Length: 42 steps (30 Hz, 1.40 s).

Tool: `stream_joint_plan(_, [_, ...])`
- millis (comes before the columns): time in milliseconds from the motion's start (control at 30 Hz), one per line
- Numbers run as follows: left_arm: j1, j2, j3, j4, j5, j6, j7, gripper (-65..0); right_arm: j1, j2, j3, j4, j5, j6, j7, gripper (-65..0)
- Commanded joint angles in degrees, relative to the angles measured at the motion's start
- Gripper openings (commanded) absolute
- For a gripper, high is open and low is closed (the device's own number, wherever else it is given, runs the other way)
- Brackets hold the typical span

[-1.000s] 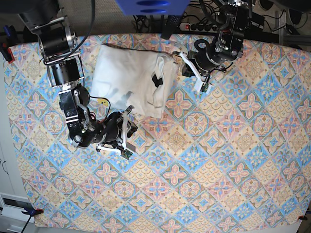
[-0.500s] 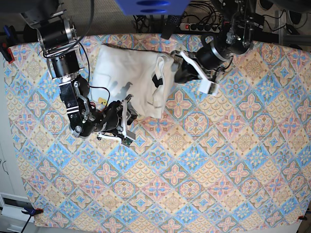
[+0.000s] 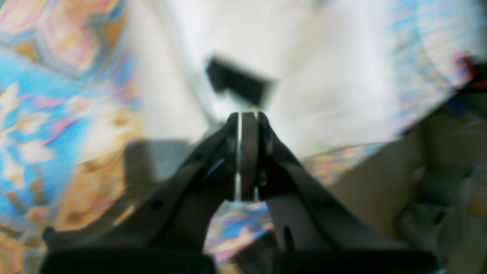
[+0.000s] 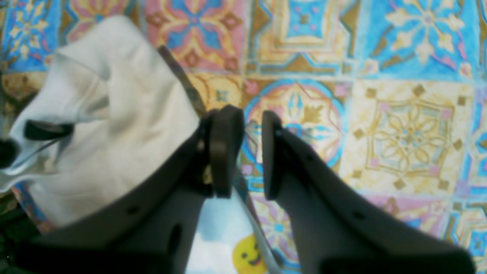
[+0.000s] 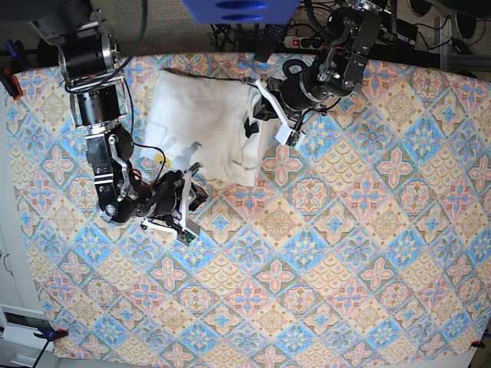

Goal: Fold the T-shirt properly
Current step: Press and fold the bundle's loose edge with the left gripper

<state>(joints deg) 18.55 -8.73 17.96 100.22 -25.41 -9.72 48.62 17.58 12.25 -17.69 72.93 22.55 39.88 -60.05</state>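
In the base view, the large white short-sleeved cloth T-shirt [image 5: 203,123] is lying folded into a rough block near the far edge of the desk, which is wearing a patterned blue-and-orange tablecloth [image 5: 345,253]. The left hand [image 5: 261,107] is hovering at the shirt's right border, close to a small black neck tag [image 5: 249,127]. The right hand [image 5: 193,188] is sitting at the shirt's near edge, beside its lower corner.

In the left wrist view, everything is blurring heavily. The left hand [image 3: 243,120] is showing its two dark fingers [image 3: 230,152] pressed together with nothing between them, so it is closed and empty. The white shirt [image 3: 304,76] is filling the space behind the tips, with the black tag [image 3: 237,82] just beyond them.

In the right wrist view, the right hand [image 4: 249,129] is standing with its fingers [image 4: 224,148] slightly parted over the tablecloth [image 4: 399,114], gripping nothing. A rumpled white part of the shirt [image 4: 106,144] is lying just beside the left-hand finger, and a printed yellow smiling face [image 4: 249,258] is peeking out below the fingers.
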Motion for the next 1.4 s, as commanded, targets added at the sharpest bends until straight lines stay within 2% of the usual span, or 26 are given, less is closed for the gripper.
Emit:
stream_joint_plan(0, [-0.4, -0.1, 0.0, 0.8, 0.1, -0.4, -1.3, -65.0, 1.4, 0.9, 0.2, 1.1, 0.5, 0.1, 0.6, -52.8])
stream_joint_plan(133, [0.0, -2.2, -0.9, 0.3, 4.8, -0.4, -3.6, -65.0, 1.3, 1.0, 0.2, 1.1, 0.5, 0.1, 0.6, -52.8])
stream_joint_plan(233, [0.0, -2.5, -4.5, -1.9, 7.2, -0.4, -3.9, -65.0, 1.3, 1.0, 0.2, 1.1, 0.5, 0.1, 0.6, -52.8])
stream_joint_plan(467, [0.6, -2.4, -16.4, -3.6, 7.1, -0.4, -3.9, -65.0, 1.3, 1.0, 0.2, 1.1, 0.5, 0.1, 0.6, -52.8])
stream_joint_plan(567, [3.1, -2.2, -19.3, 2.3, 6.4, -0.9, -3.8, -65.0, 1.3, 1.0, 0.0, 1.1, 0.5, 0.1, 0.6, -52.8])
stream_joint_plan(667, [7.5, -2.5, -17.4, 11.2, 1.8, -1.0, -3.5, -65.0, 1.3, 1.1, 0.2, 1.1, 0.5, 0.1, 0.6, -52.8])
stream_joint_plan(767, [11.4, -2.7, -11.9, 16.7, -1.7, -1.0, -3.4, -65.0, 1.3, 1.9, 0.2, 1.1, 0.5, 0.1, 0.6, -52.8])
stream_joint_plan(967, [12.4, -6.8, 2.6, 16.3, -1.4, -0.4, -3.4, -64.9, 1.3, 3.7, 0.2, 1.1, 0.5, 0.1, 0.6, -52.8])
stream_joint_plan(1100, [10.8, -6.5, 4.1, 13.6, -1.0, -0.4, -3.4, -64.9, 1.3, 4.6, 0.2, 1.1, 0.5, 0.1, 0.6, -52.8])
stream_joint_plan(1367, [3.9, -4.9, 3.6, 0.9, 4.0, -0.4, -4.0, -64.8, 1.3, 4.6, 0.2, 1.1, 0.5, 0.1, 0.8, -52.9])
